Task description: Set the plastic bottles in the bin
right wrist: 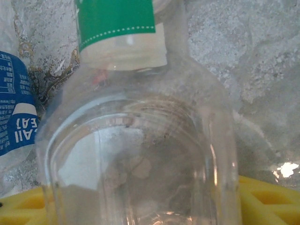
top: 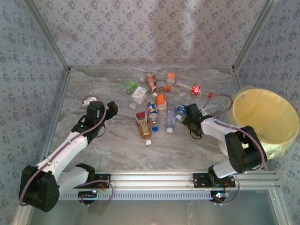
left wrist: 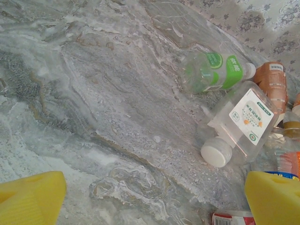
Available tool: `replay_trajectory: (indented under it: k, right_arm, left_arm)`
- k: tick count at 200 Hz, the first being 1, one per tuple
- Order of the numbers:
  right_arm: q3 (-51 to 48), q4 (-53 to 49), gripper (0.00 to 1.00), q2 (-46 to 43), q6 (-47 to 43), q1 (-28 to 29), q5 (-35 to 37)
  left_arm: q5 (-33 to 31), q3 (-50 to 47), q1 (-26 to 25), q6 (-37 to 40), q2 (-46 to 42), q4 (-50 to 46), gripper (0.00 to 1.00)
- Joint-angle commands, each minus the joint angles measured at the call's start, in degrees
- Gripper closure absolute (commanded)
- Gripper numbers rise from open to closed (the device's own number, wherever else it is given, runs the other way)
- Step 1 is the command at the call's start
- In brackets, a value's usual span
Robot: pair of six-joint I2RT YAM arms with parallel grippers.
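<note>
Several plastic bottles [top: 161, 101] lie in a loose heap at the middle back of the marbled table. My right gripper [top: 190, 117] is at the heap's right edge. In the right wrist view a clear bottle with a green label [right wrist: 136, 154] stands between the yellow fingers [right wrist: 267, 201], which are closing on both its sides, and a blue-labelled bottle [right wrist: 14, 117] lies to its left. My left gripper [left wrist: 152, 201] is open over bare table, left of a green-labelled bottle [left wrist: 211, 70] and a white-capped bottle [left wrist: 243, 122]. The bin [top: 265, 115], lined in pale yellow, stands at the right.
Metal frame rails run along the left, right and near edges of the table. A small white mount sits on my left gripper [top: 101, 112]. Bare marbled table [top: 122, 145] stretches between the two arms at the front.
</note>
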Motion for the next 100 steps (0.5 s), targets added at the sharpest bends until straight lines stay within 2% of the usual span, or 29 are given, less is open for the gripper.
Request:
replay_trajectory:
  k: [1,29,100]
  right_arm:
    - [-1.19,2.99,0.35,0.47,-2.43,-0.38,-0.45]
    - [-1.08,3.52,0.44,-1.25,-5.33,0.50,2.19]
    - [1.48,4.79,0.54,-11.84,-15.20,7.09,8.74]
  left_arm:
    - [-0.12,0.09,0.27,-0.68,0.30,0.02,0.02]
    - [0.02,0.23,0.27,-0.74,0.39,-0.09,0.02]
    - [-0.15,0.85,0.27,-0.16,1.92,0.63,0.02]
